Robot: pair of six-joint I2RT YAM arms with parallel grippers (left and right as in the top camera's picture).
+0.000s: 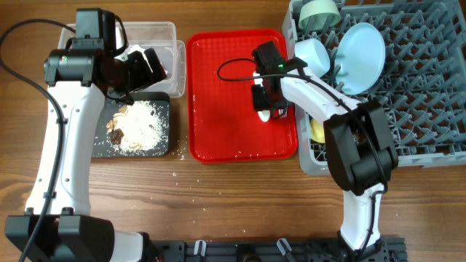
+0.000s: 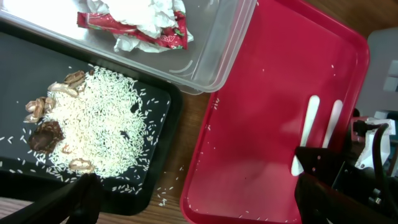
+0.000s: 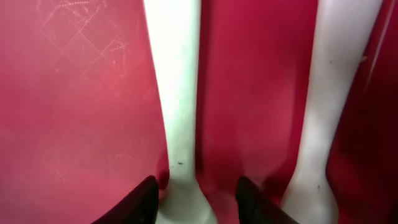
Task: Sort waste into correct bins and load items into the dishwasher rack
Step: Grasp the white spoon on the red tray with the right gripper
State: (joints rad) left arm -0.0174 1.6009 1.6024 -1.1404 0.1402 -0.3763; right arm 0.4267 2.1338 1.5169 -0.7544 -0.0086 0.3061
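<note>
My right gripper (image 1: 266,108) is low over the red serving tray (image 1: 226,124). Its open fingers (image 3: 196,202) straddle one white plastic utensil (image 3: 177,93), and a second white utensil (image 3: 329,93) lies just right of it. I cannot tell spoon from fork. My left gripper (image 1: 149,65) is open and empty (image 2: 199,205), above the clear tub (image 1: 164,33) and black tray (image 1: 98,149). The red-and-white wrapper with tissue (image 2: 143,25) lies in the clear tub. Rice (image 2: 106,124) and brown food scraps (image 2: 46,134) lie in the black tray.
The grey dishwasher rack (image 1: 422,109) stands at the right. It holds the pale green bowl (image 1: 320,11), light blue bowl (image 1: 313,54), light blue plate (image 1: 360,47) and yellow cup (image 1: 318,132). Loose rice grains lie on the wood and the red tray.
</note>
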